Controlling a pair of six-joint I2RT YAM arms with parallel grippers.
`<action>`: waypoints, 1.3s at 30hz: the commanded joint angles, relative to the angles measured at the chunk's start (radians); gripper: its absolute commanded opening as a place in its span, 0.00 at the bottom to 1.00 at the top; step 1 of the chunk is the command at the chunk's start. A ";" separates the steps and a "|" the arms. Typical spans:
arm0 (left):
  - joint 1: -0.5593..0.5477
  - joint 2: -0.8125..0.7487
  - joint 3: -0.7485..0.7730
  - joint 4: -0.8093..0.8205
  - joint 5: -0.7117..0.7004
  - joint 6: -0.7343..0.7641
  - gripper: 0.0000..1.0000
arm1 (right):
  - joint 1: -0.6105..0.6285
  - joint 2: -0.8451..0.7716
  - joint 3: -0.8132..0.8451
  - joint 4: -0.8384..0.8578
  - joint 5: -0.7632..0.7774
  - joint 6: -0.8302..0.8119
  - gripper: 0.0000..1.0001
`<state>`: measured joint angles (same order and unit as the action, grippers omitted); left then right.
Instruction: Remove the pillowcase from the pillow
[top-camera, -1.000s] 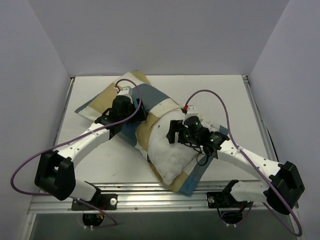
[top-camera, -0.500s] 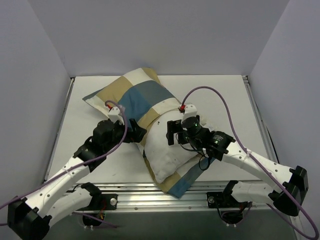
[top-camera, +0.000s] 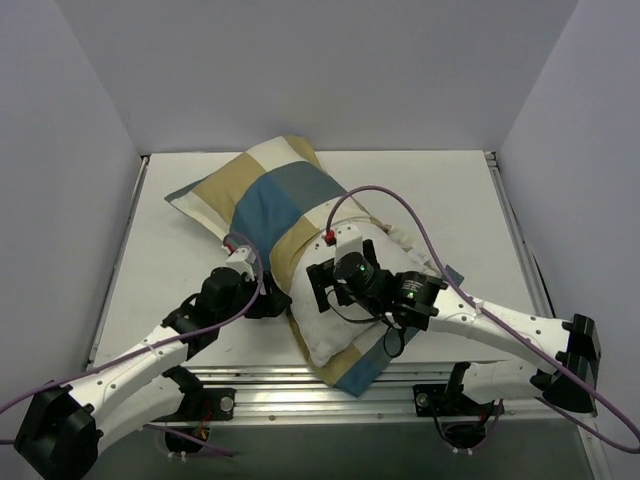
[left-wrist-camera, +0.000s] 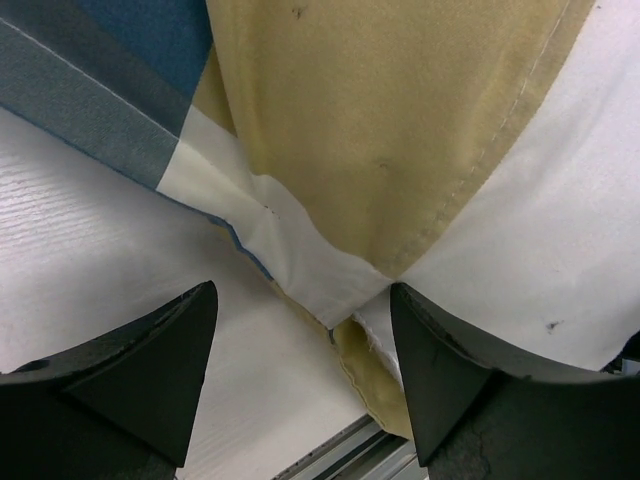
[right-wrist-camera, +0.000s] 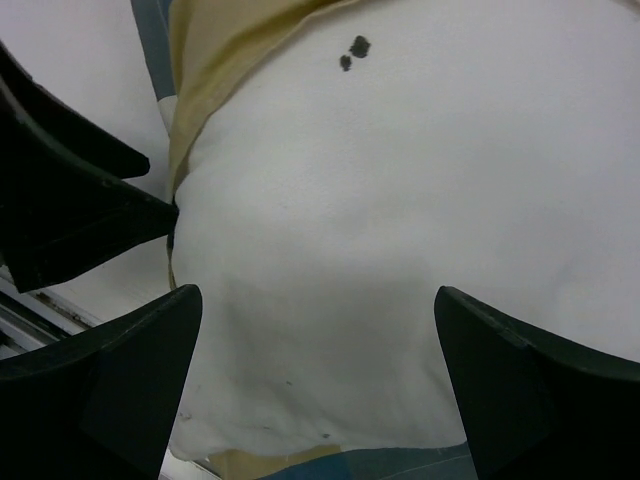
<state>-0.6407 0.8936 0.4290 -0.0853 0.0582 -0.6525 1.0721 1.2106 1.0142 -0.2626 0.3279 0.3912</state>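
Note:
The pillowcase, in blue, tan and white blocks, covers the far half of the pillow. The plain white pillow sticks out of it toward the near edge. My left gripper is open and low at the pillow's left side. In the left wrist view its jaws straddle a white, blue-edged pillowcase corner, with the tan hem beyond it and the pillow at right. My right gripper is open above the bare pillow. Its jaws hold nothing. The tan pillowcase edge shows top left.
The white table is walled on three sides. A metal rail runs along the near edge, just beyond the pillow's near end. My left gripper's dark fingers show at the left of the right wrist view.
My left arm has drawn back from on top of the pillowcase to the pillow's near left side. The pillowcase has spread out at the back. My right gripper has moved left and nearer.

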 joint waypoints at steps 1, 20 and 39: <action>-0.005 0.037 -0.004 0.137 0.041 -0.012 0.78 | 0.058 0.042 0.063 -0.030 0.114 -0.008 0.97; -0.022 0.096 -0.044 0.236 0.060 -0.024 0.61 | 0.129 0.342 0.006 0.033 0.296 0.047 1.00; -0.036 0.145 -0.026 0.229 0.035 -0.012 0.75 | 0.032 0.248 -0.080 0.105 0.223 0.080 0.00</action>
<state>-0.6689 0.9916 0.3523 0.0933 0.1055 -0.6765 1.1202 1.4963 0.9573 -0.0971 0.5632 0.4625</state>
